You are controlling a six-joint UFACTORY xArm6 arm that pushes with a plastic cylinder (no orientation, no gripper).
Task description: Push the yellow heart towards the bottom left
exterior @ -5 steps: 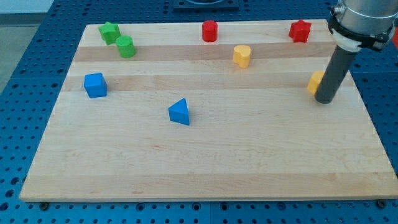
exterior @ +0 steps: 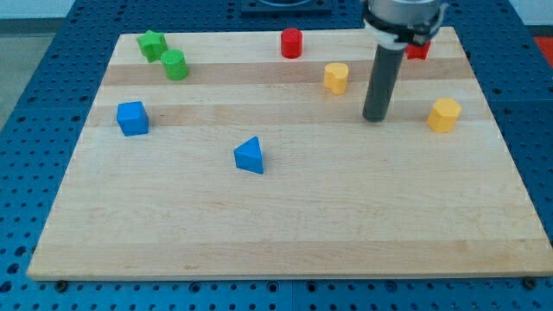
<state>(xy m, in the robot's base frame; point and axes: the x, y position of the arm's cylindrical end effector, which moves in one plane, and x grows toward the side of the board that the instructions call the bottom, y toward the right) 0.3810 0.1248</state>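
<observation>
Dark tip [exterior: 374,118] moved left, nearing yellow heart [exterior: 336,77]

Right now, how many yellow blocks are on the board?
2. The yellow heart sits near the view's top, just left of my tip. The other yellow block lies to the tip's right, near the board's right edge. None appears hidden.

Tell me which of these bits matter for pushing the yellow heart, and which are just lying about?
In the job:
yellow heart
my tip, to the heart's right and lower

Lying about:
yellow hexagon
red cylinder
red block
green star
green cylinder
blue cube
blue triangle
</observation>
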